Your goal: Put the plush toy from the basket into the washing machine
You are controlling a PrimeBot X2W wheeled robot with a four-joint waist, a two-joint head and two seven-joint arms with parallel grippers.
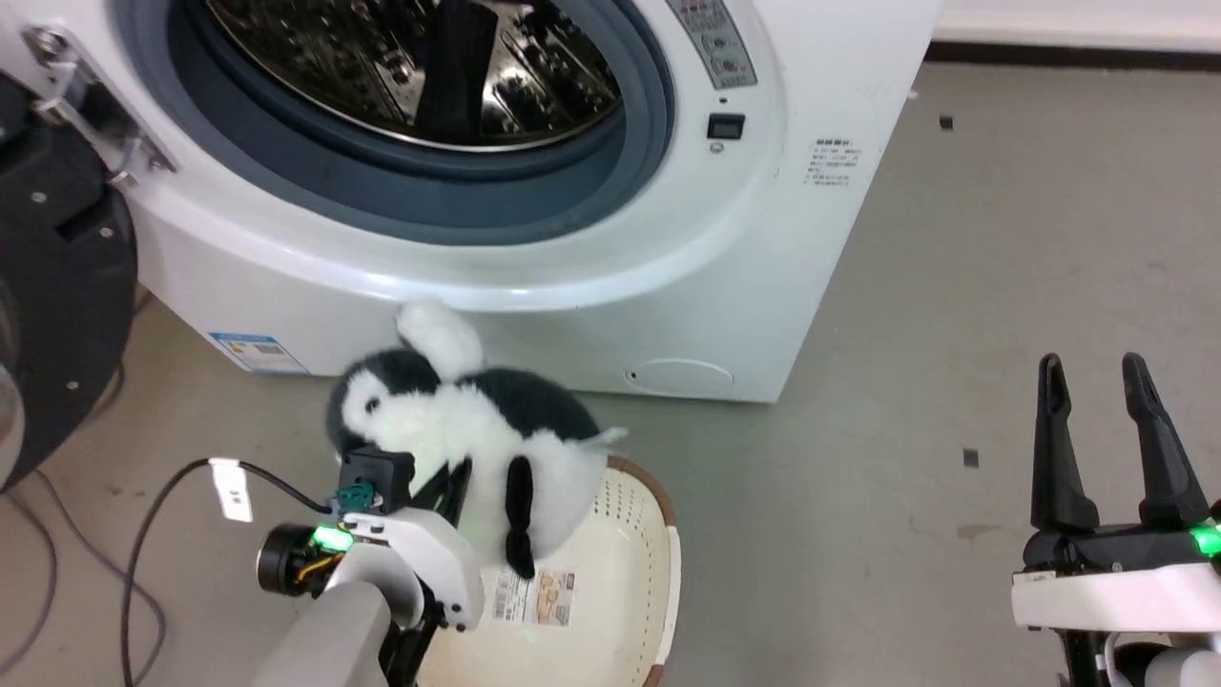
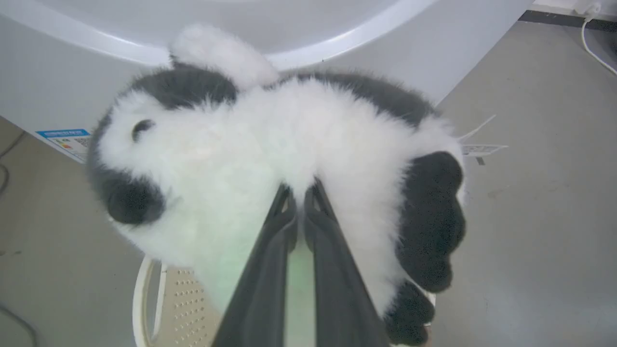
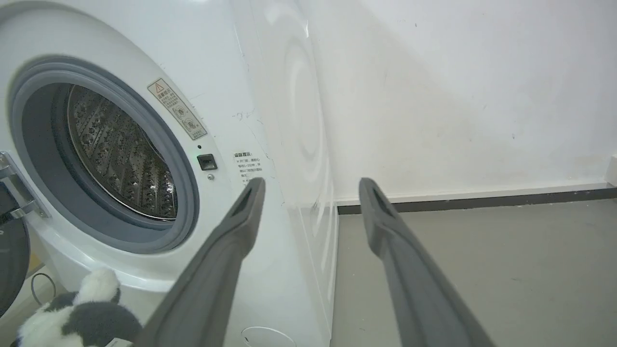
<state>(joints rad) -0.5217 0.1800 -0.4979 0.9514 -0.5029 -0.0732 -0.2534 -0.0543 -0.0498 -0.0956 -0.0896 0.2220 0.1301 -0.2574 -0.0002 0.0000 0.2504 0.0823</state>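
The fluffy black-and-white plush toy (image 1: 477, 420) hangs above the cream basket (image 1: 610, 572), lifted clear of it, just below the washing machine's porthole. My left gripper (image 2: 299, 190) is shut on the plush toy (image 2: 270, 144), its fingers pinching the white belly fur. The washing machine (image 1: 534, 286) stands ahead with its door (image 1: 57, 277) swung open at the left and the steel drum (image 1: 429, 67) exposed. My right gripper (image 1: 1107, 382) stands open at the lower right, holding nothing. In the right wrist view it (image 3: 311, 185) points toward the washing machine (image 3: 270, 96), with the toy (image 3: 77, 318) low at the left.
A black cable (image 1: 143, 534) with a white tag hangs from my left gripper. Bare floor (image 1: 1002, 286) stretches to the right of the machine. A white wall with a dark baseboard (image 3: 482, 202) stands behind it.
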